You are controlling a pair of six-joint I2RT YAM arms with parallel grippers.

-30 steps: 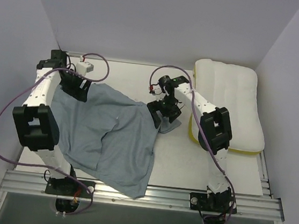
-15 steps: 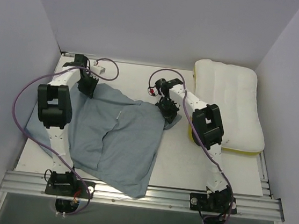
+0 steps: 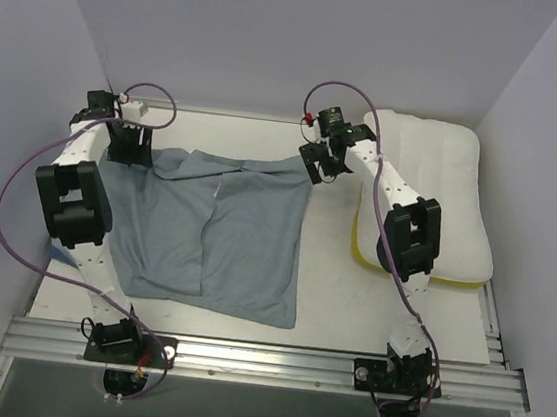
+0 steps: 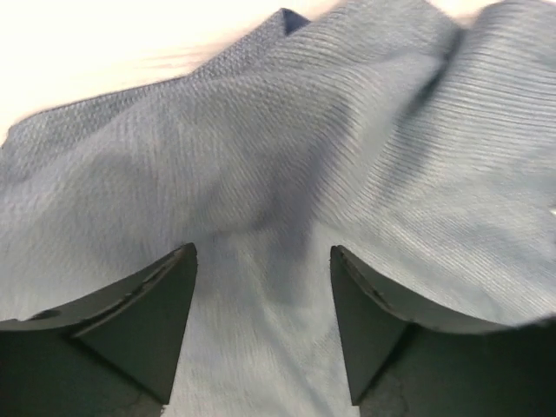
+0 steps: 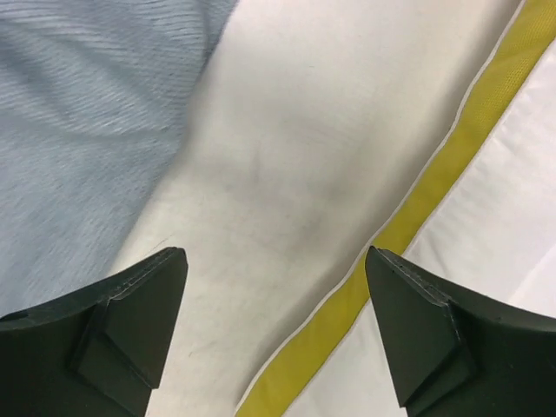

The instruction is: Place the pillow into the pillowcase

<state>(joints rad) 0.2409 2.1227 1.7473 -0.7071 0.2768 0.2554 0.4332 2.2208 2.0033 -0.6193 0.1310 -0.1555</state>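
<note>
The pillowcase (image 3: 215, 232) lies spread flat on the left half of the table (image 3: 348, 307), grey-blue face up. Its near edge comes close to the table's near edge. The pillow (image 3: 430, 201) lies well apart from it, along the right edge and reaching toward the far right corner, with none of it inside the case.

The left gripper (image 3: 125, 143) hangs over the case's far left corner. Its jaws are parted and cloth shows in the gap, but nothing is pinched. The right gripper (image 3: 319, 163) stands at the case's far right corner, spread wide and empty. In its wrist view it is over bare table, between the cloth's edge and the pillow's yellow band (image 5: 434, 182).

Risks from here:
- If the right gripper closes where it stands, it would likely catch only air, since the cloth lies off to one side of it.
- If the left one takes both layers together, the mouth would stay shut and the pillow would have no way in.
- The pillow looks plump and wide, so it may bunch the loose cloth or push the whole case along the table rather than enter it.
- A shove on the pillow could press it against the wall at the right edge.

I cannot tell which edge of the case is the open one. Only a small dark corner at the top of the left wrist view hints at the other face. That view is blurred, so whether the fingers touch the cloth is unclear. From above, the left fingertips are hidden by the wrist.
</note>
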